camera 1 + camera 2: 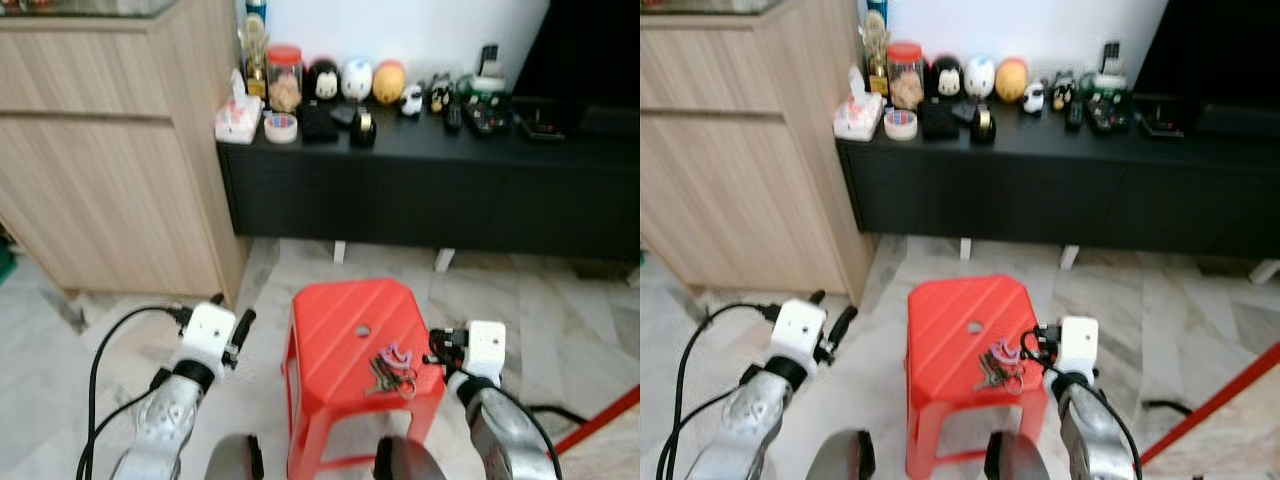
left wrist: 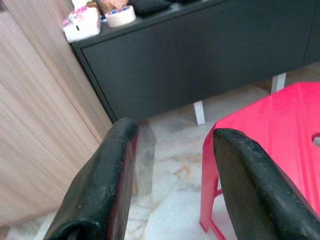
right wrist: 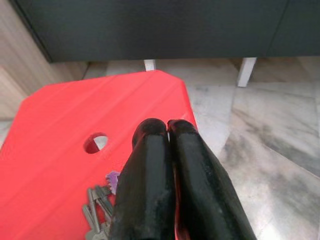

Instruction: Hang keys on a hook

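A bunch of keys (image 1: 392,371) with a pink and purple fob lies on the right part of the red plastic stool (image 1: 340,330), near its right edge. My right gripper (image 1: 437,346) is at that edge, just right of the keys, its fingers (image 3: 150,165) pressed shut with nothing between them. In the right wrist view the keys (image 3: 97,207) lie beside the fingers, near the stool's round hole (image 3: 96,143). My left gripper (image 1: 232,308) hangs open left of the stool, above the floor; its fingers (image 2: 107,175) stand wide apart.
A light wooden cabinet (image 1: 110,140) stands at the left. A low black console (image 1: 430,190) runs along the back wall with a tissue box (image 1: 236,118), a tape roll (image 1: 281,127), a jar and figurines. Marble floor (image 1: 570,330) surrounds the stool. A red bar (image 1: 600,420) crosses the bottom right.
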You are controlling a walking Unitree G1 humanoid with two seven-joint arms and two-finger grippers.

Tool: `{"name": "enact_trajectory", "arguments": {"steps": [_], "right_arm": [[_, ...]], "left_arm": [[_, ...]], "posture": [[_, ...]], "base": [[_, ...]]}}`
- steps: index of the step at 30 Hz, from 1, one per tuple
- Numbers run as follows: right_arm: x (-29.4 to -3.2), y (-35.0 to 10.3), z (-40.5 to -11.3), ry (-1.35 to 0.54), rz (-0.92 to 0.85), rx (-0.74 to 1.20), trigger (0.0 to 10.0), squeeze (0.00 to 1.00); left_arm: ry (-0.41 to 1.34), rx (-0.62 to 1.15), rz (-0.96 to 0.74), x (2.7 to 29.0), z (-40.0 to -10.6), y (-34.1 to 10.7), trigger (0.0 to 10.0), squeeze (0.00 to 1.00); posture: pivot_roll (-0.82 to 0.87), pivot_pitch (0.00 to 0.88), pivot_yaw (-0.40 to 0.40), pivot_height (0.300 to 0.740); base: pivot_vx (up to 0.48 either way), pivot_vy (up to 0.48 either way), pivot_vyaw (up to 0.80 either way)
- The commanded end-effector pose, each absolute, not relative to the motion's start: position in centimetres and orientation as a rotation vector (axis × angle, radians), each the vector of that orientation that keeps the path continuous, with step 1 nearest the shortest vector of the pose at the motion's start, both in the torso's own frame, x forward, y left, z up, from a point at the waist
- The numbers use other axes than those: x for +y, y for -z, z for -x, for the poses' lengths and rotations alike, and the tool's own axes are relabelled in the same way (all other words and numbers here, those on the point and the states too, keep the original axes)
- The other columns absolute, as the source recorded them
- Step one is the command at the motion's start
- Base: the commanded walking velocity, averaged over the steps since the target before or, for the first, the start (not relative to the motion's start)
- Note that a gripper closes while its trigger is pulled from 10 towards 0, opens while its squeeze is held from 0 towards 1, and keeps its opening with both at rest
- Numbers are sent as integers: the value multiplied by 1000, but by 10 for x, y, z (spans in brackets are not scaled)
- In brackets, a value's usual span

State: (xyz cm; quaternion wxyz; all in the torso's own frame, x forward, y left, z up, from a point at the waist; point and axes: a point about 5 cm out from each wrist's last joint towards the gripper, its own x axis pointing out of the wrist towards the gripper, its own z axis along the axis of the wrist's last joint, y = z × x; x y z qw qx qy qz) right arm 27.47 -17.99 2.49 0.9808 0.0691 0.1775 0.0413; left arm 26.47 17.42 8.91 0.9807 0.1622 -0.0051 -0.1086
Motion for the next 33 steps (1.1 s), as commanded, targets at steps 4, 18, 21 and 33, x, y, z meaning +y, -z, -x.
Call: {"name": "enact_trajectory", "arguments": {"steps": [4,18,21,33], "right_arm": [[-175,-48,-291,-132,-128,302,10000,0],[-158,-63,-287,-152,-303,325,10000,0],[-157,-63,-286,-149,-317,340,10000,0],[-135,-104,-294,-165,-599,417,10000,0]], "left_arm": [[230,-43,-333,171,-275,-95,10000,0],[318,-94,-326,167,-281,-105,10000,0],[336,-97,-323,165,-280,-106,10000,0],[749,-10,-303,134,-268,-116,10000,0]], "posture": [[27,0,-42,666],[23,0,-28,740],[23,0,-28,740],[34,0,-31,740]], "base": [[0,0,0],[0,0,0],[0,0,0],[0,0,0]]}}
